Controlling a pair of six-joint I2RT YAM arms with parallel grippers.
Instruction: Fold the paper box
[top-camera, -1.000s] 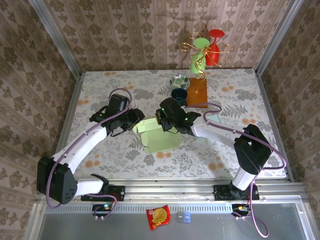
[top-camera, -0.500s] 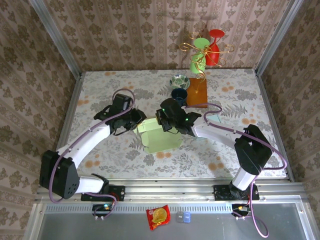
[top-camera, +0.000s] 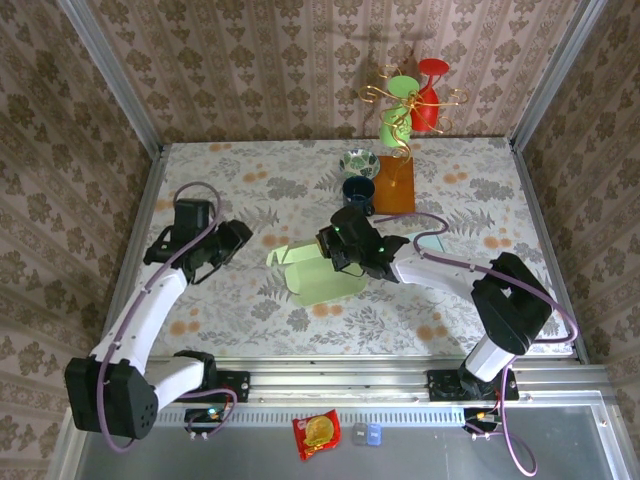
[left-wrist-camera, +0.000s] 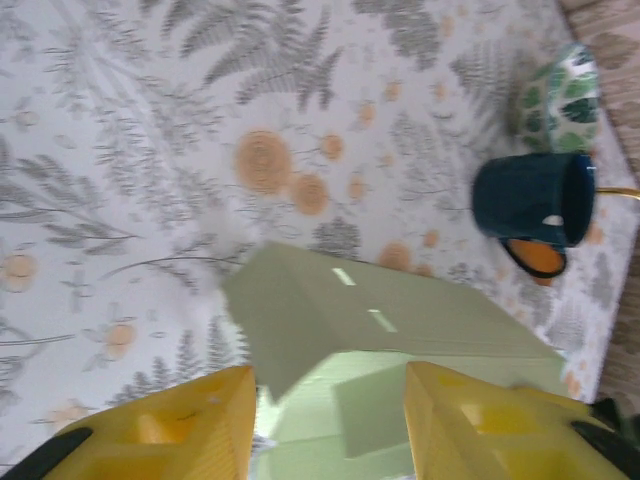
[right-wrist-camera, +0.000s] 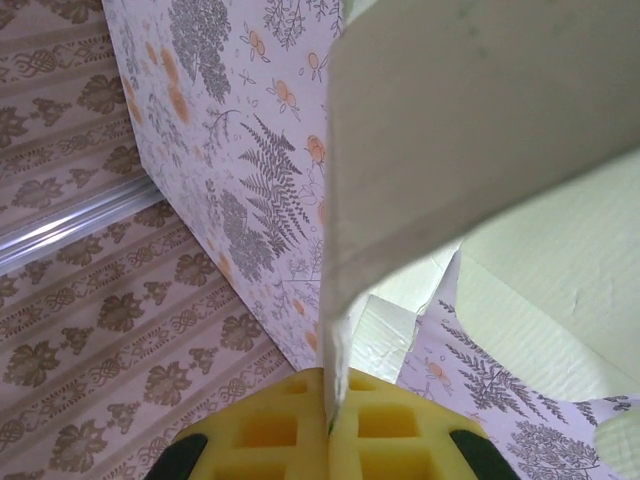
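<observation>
My right claw (right-wrist-camera: 328, 405) is pinched shut on 1 flap of the paper box (top-camera: 318, 275), mid table (top-camera: 250, 325); my left claw (left-wrist-camera: 330, 400) hangs open nearby. I should grip firmly and fold slowly along the crease.

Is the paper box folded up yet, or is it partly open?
Partly open: the paper box has flaps spread flat and one panel raised, pinched by the right gripper.
</observation>
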